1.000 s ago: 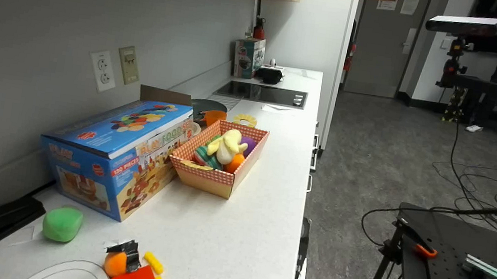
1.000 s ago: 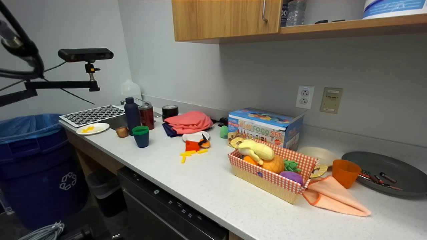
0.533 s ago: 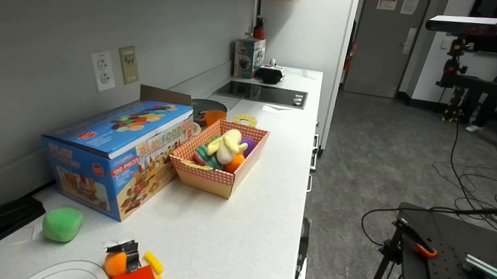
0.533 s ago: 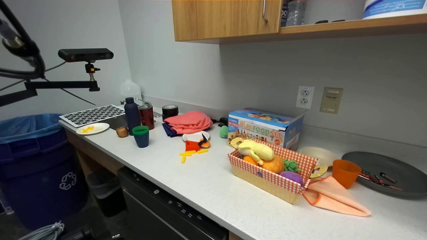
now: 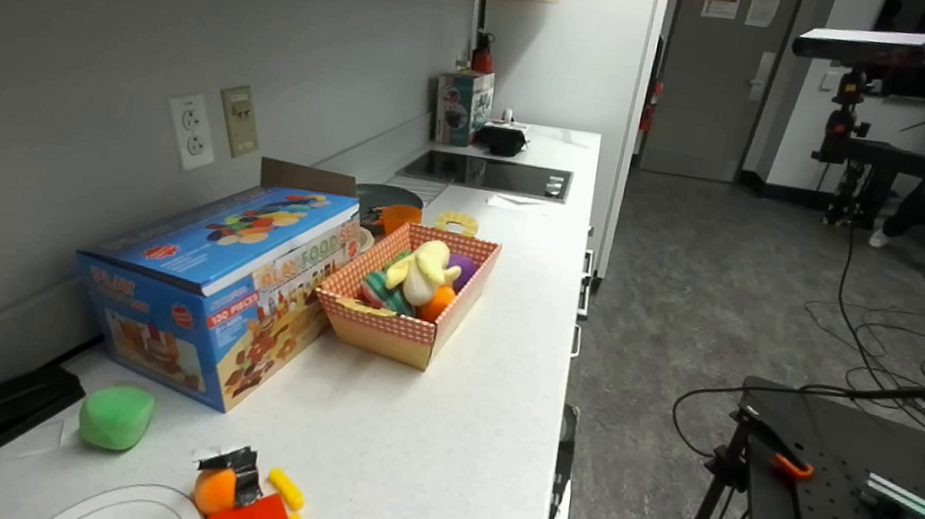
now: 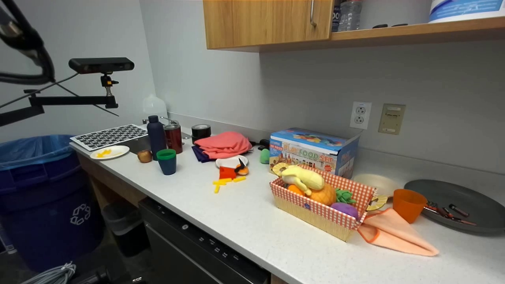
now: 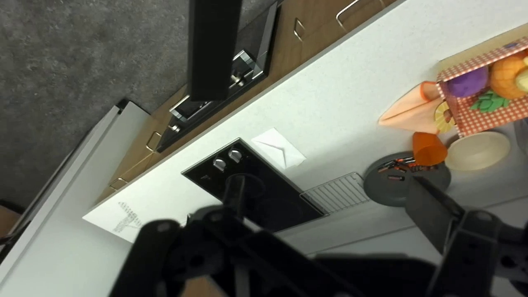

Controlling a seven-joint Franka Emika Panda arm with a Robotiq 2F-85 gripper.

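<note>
The gripper (image 7: 326, 183) stands wide, its flat black fingers (image 7: 433, 216) spread well apart, off the speckled white worktop (image 7: 350, 90). Between and behind their tips, in the wrist view, lie a thin-barred metal rack (image 7: 336, 192) and a round, matte dark grey plate (image 7: 387, 189) strewn with small dark cylinders (image 7: 396, 178). Left of the rack is a glossy black glass cooktop (image 7: 264, 194); right of it, beside the plate, a smooth orange plastic cup (image 7: 429, 148). In an exterior view, a peach cloth (image 6: 394, 232), folded to a point, lies at the corner of an oblong basket (image 6: 311, 219) lined in red-and-white gingham. The basket holds a peeled toy banana (image 6: 302, 177), a ridged orange pineapple (image 6: 323, 194) and a rounded purple piece (image 6: 345, 209); a printed cardboard play-food box (image 6: 303, 154) stands on its far side.
</note>
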